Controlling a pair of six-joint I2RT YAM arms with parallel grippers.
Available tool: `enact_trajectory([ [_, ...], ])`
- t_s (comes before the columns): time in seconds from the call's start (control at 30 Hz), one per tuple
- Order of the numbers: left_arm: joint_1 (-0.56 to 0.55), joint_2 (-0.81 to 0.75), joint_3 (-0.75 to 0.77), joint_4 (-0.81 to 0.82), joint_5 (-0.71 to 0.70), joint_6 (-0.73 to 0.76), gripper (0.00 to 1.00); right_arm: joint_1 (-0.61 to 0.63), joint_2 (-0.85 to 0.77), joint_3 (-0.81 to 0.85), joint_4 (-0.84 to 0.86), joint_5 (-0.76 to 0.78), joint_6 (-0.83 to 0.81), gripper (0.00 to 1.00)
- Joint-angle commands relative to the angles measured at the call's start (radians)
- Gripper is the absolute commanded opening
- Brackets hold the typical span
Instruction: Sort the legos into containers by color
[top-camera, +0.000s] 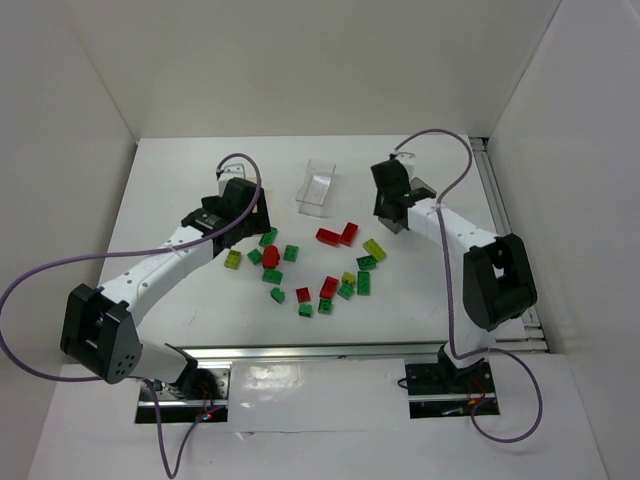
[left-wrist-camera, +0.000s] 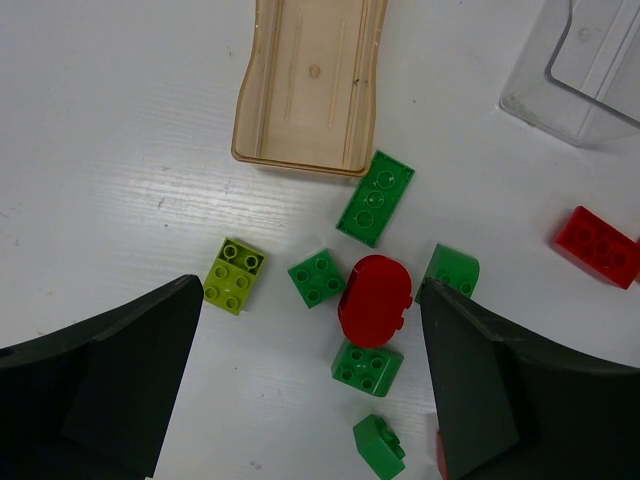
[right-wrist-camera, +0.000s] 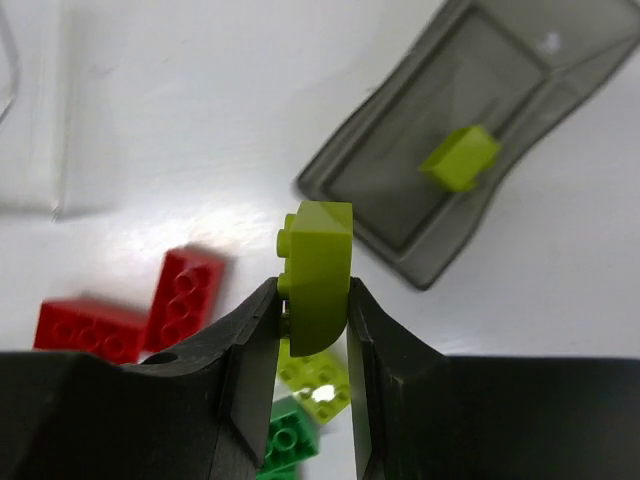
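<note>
R gripper (right-wrist-camera: 313, 298) pinched tight on yellow-green round-ended lego brick (right-wrist-camera: 318, 262): long axis along fingers, studs facing sideways, held above table near dark smoky translucent box (right-wrist-camera: 385, 190). L gripper (left-wrist-camera: 308, 290) wide open, empty, over red rounded brick (left-wrist-camera: 375, 300).

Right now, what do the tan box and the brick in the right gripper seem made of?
Tan box: probably translucent plastic, glossy; the white table shows through. Yellow-green brick: opaque moulded plastic, smooth, slight sheen, studded edge.
</note>
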Motion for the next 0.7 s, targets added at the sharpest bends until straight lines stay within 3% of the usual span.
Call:
enact_trajectory([
  [0.0,0.004,0.003,0.029,0.016,-0.001,-0.013,0.99,-0.085,0.02,0.082,0.032,0.035,0.011,0.3],
  [0.2,0.004,-0.006,0.029,0.016,-0.001,-0.013,0.99,-0.13,0.123,0.161,0.052,0.042,0.02,0.32],
  [0.27,0.013,-0.006,0.029,0.007,-0.01,-0.013,0.99,-0.13,0.123,0.171,0.061,0.021,0.02,0.56],
  [0.37,0.013,-0.006,0.029,0.007,-0.01,-0.003,0.99,-0.13,0.097,0.171,0.05,0.021,0.029,0.72],
  [0.47,0.013,-0.006,0.039,0.007,0.013,0.025,0.99,-0.118,0.01,0.089,0.05,0.044,0.054,0.72],
  [0.57,0.013,-0.017,0.039,0.018,0.013,0.025,0.99,-0.061,-0.126,-0.095,0.07,0.025,0.034,0.66],
  [0.67,0.013,-0.026,0.028,0.027,0.004,0.013,0.99,-0.012,-0.225,-0.187,0.079,-0.022,0.015,0.7],
])
